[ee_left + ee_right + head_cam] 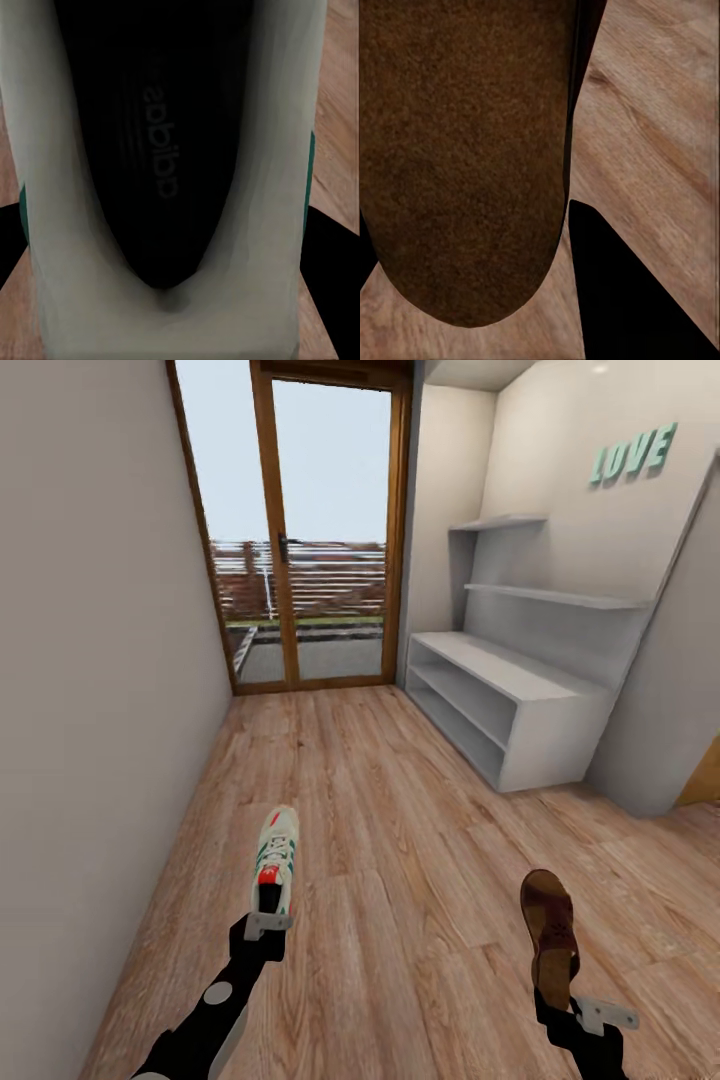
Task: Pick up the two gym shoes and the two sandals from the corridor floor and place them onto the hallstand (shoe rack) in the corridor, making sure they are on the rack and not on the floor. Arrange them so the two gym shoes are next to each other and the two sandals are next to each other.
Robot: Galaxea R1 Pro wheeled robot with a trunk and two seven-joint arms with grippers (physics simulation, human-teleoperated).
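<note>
Surfaces: matt nearly everywhere.
My gym shoe (275, 857) looks like smooth white leather, dark matt lining (161, 142) inside. My sandal (465, 157): rough, suede-like brown. Floor (400, 830): wood-grain planks, low sheen. Shoe rack (520, 705): flat grey paint.

Green letters "LOVE" (632, 455) stand on the wall; the gym shoe's insole (161, 135) reads "adidas".

The floor (400, 810) lies bare and open from the arms to the rack (510, 710), which stands against the right wall past the corner. The rack's bench top and both open shelf levels hold nothing, so entry from the front is free. The left wall (100, 710) hems that side closely. Each gripper's reach is taken up: sneaker (275, 855) left, sandal (552, 930) right.
</note>
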